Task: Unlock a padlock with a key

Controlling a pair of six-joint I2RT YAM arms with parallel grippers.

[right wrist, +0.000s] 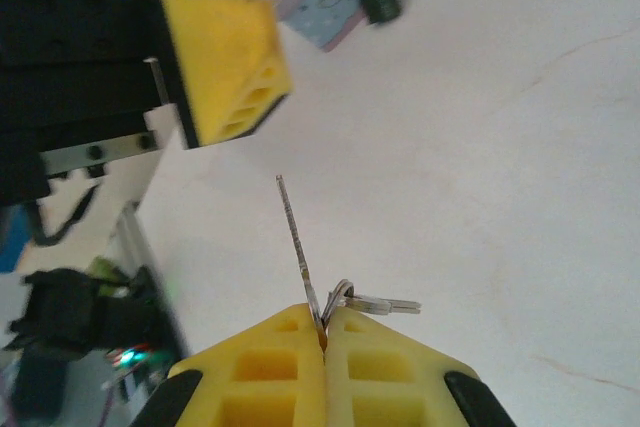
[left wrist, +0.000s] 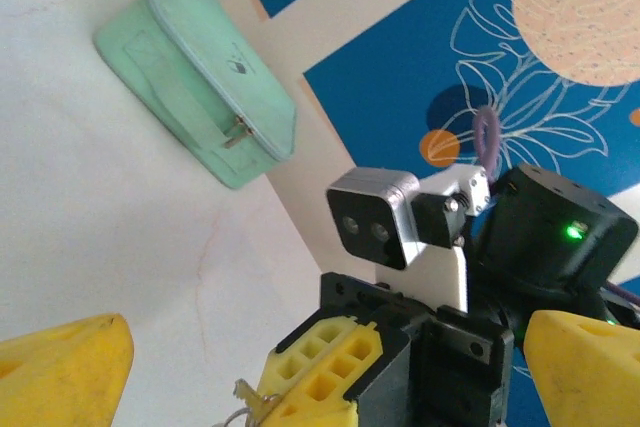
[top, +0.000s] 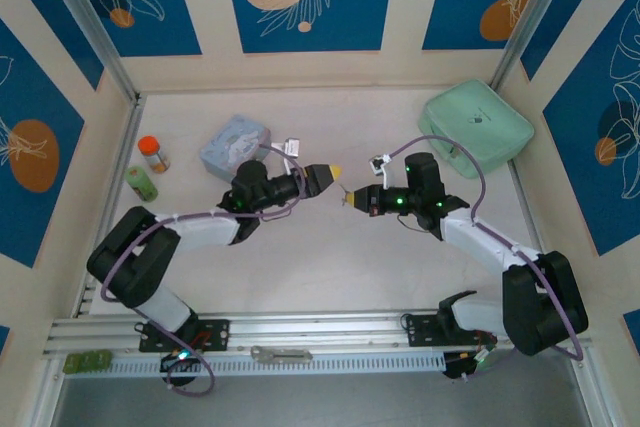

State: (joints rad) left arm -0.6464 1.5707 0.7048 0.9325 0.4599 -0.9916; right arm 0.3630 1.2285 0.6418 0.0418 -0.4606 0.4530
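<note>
"Where's the thin silvery metal key (right wrist: 297, 237)?"

"In the right gripper (right wrist: 323, 332). Its yellow pads are pressed together on the key's head. The blade pokes out past the tips, edge-on, and a small ring with a second key (right wrist: 375, 303) lies against the pads."

"And the left gripper (top: 325, 177)?"

"It faces the right one above the pale table (top: 330, 267). Its yellow fingers (left wrist: 62, 372) are spread wide, one near the blade's tip but apart from it."

"The padlock?"

"The small dark padlock (right wrist: 380, 2) is blurred, with a glint of metal on it. It sits just beside the pale blue tin (top: 236, 146), beyond the left arm. A mint-green zipped pouch (top: 476, 127) lies well apart, in the far right corner."
</note>
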